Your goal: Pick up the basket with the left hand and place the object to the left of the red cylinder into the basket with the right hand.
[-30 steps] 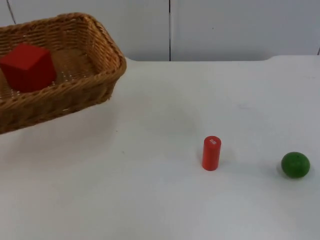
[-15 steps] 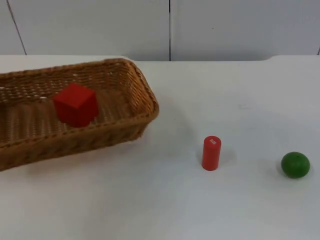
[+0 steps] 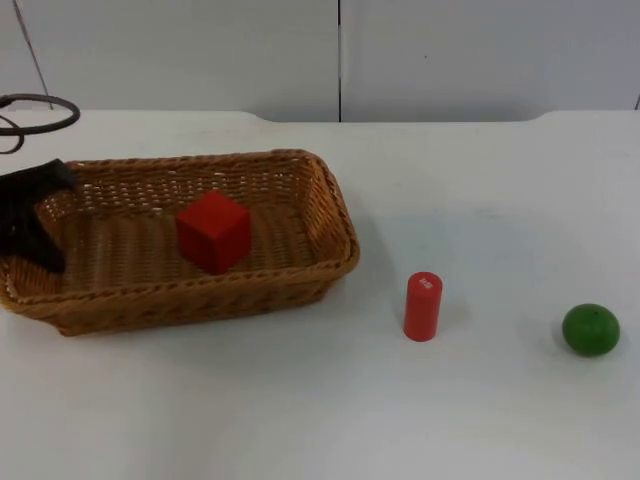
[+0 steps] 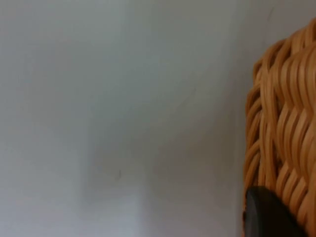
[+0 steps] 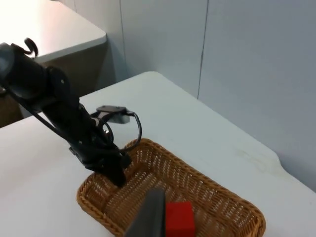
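Observation:
The wicker basket (image 3: pixel 200 292) sits on the left half of the table with a red cube (image 3: pixel 213 232) inside it. My left gripper (image 3: pixel 35 225) is shut on the rim at the basket's left end; the left wrist view has the basket's weave (image 4: pixel 286 133) right beside a black fingertip (image 4: pixel 266 217). The red cylinder (image 3: pixel 423 306) stands upright just right of the basket. My right gripper (image 5: pixel 148 217) hangs high over the table, and its view takes in the basket (image 5: pixel 212 190), the cube (image 5: pixel 178 219) and the left gripper (image 5: pixel 116 173).
A green ball (image 3: pixel 590 329) lies on the table to the right of the cylinder. The grey partition wall (image 3: pixel 450 55) closes off the table's far edge. White table top stretches along the front.
The basket, with the cube in it, has come down and to the right from the upper left and now rests low beside the cylinder. The cylinder and ball stayed put.

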Controlling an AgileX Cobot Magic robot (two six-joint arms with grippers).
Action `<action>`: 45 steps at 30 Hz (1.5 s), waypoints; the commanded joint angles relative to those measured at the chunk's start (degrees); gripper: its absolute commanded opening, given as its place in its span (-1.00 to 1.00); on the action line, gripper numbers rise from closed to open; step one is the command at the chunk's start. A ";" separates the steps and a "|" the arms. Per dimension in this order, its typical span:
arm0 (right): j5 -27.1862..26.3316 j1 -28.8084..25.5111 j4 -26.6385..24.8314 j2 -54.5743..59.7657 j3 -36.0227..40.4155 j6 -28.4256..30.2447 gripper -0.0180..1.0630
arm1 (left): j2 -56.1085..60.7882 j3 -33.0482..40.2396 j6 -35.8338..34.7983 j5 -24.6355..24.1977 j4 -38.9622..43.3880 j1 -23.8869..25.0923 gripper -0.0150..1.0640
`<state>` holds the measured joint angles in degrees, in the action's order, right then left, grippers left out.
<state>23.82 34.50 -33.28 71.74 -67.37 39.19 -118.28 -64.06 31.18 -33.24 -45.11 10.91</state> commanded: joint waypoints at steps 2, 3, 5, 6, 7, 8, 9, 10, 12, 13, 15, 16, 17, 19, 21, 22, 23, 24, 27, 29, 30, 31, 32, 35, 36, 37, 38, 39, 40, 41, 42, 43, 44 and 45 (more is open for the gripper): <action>0.77 -0.16 0.93 -1.04 0.19 0.35 0.56 | -0.26 -0.74 0.08 0.71 -1.67 -0.55 -0.98; 1.04 -0.16 1.03 -1.04 0.19 0.35 0.56 | -0.30 -0.74 0.08 0.81 -1.67 -0.55 -0.97; 1.45 -0.16 1.19 -1.04 0.19 0.30 0.56 | -0.30 -0.74 0.08 1.12 -0.91 -0.55 -0.93; 1.45 -0.16 1.19 -1.04 0.19 0.30 0.56 | -0.30 -0.74 0.08 1.12 -0.91 -0.55 -0.93; 1.74 -0.16 1.19 -1.04 0.19 0.30 0.56 | -0.30 -0.74 0.08 1.21 -0.66 -0.55 -0.85; 1.88 -0.16 1.19 -1.04 0.19 0.30 0.56 | -0.30 -0.74 0.08 1.47 -0.66 -0.55 -0.74; 1.97 -0.16 1.19 -1.04 0.19 0.30 0.56 | -0.30 -0.74 0.08 1.47 -0.53 -0.55 -0.46; 1.97 -0.16 1.19 -1.04 0.19 0.30 0.56 | -0.30 -0.74 0.08 1.47 -0.53 -0.55 -0.46; 2.25 -0.16 1.19 -1.04 0.19 0.30 0.56 | -0.30 -0.74 0.08 1.47 -0.64 -0.55 -0.02; 2.36 -0.16 1.30 -1.04 0.19 0.30 0.56 | -0.30 -0.74 0.34 1.47 -0.64 -0.55 0.25; 2.48 -0.16 1.65 -1.04 0.19 0.30 0.56 | -0.30 -0.86 0.54 1.47 -0.64 -0.55 0.51; 2.48 -0.16 1.80 -1.04 0.19 0.30 0.56 | -0.30 -0.87 0.63 1.47 -0.64 -0.55 0.72; 2.48 -0.16 1.90 -1.04 0.19 0.30 0.56 | 0.02 -0.87 0.63 1.47 -0.52 -0.55 0.92; 2.48 -0.16 1.93 -1.04 0.19 0.67 0.56 | 1.19 -0.87 0.67 1.56 -0.52 -0.15 0.97; 2.38 -0.16 1.93 -1.04 0.19 0.67 0.56 | 2.06 -0.87 0.67 1.56 -0.52 -0.15 0.97; 2.27 -0.16 2.04 -1.04 0.19 0.67 0.56 | 2.97 -0.87 0.67 1.56 -0.23 -0.15 0.97; 2.10 -0.16 2.04 -1.04 0.19 0.67 0.56 | 4.27 -0.87 0.67 1.76 0.14 -0.15 0.97; 2.10 -0.16 2.04 -1.04 0.19 0.67 0.56 | 4.27 -0.87 0.67 1.76 0.14 -0.15 0.97; 1.59 -0.16 2.31 -1.04 0.19 0.67 0.56 | 8.95 -0.87 1.00 2.12 1.35 -0.15 0.97; 1.28 -0.16 2.31 -1.04 0.19 0.67 0.56 | 11.92 -0.87 2.06 2.12 1.38 -0.15 0.97; 1.13 -0.16 2.40 -1.04 0.19 0.67 0.56 | 14.06 -0.87 2.60 2.12 1.38 -0.15 0.97; 0.97 -0.16 2.71 -1.04 0.19 0.67 0.56 | 15.90 -0.87 3.27 2.12 1.62 -0.15 0.97; 0.80 -0.16 2.83 -1.04 0.19 0.67 0.56 | 18.25 -0.87 4.07 2.12 2.30 -0.15 0.97; 0.52 -0.16 3.35 -1.04 0.19 0.67 0.56 | 23.05 -0.87 4.09 1.94 3.99 -0.15 0.97; 0.39 -0.16 3.30 -1.04 0.19 0.67 0.56 | 25.09 -0.87 4.09 1.42 4.25 -0.15 0.97; 0.11 -0.16 3.30 -1.04 0.19 0.67 0.56 | 27.58 -0.87 4.09 0.83 4.58 -0.15 0.97; 0.11 -0.16 3.30 -1.04 0.19 0.67 0.56 | 29.99 -0.87 4.09 0.50 4.74 -0.15 0.97; 0.11 -0.16 3.30 -1.04 0.19 0.67 0.56 | 29.99 -0.87 4.09 0.50 4.74 -0.15 0.97; 0.00 -0.16 3.30 -1.04 0.19 0.67 0.56 | 32.05 -0.76 4.09 0.00 5.00 -0.15 0.97; 0.00 -0.16 3.30 -1.04 0.19 0.67 0.56 | 34.38 -0.76 4.09 -0.71 5.00 -0.15 0.97; 0.00 -0.16 3.30 -1.04 0.19 0.67 0.56 | 36.57 -0.66 4.09 -1.48 5.00 -0.15 0.97; -0.10 -0.16 3.30 -1.04 0.19 0.67 0.56 | 39.32 -0.38 4.09 -2.38 5.00 -0.15 0.97; -0.44 -0.16 3.30 -1.04 0.19 0.67 0.56 | 40.35 -0.21 4.09 -2.65 5.00 -0.15 0.97; -0.44 -0.16 3.30 -1.04 0.19 0.67 0.56 | 40.35 -0.21 4.09 -2.65 5.00 -0.15 0.97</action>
<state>24.22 34.50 -30.18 71.17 -67.37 39.63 -78.99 -64.59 34.91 -35.03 -40.66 10.72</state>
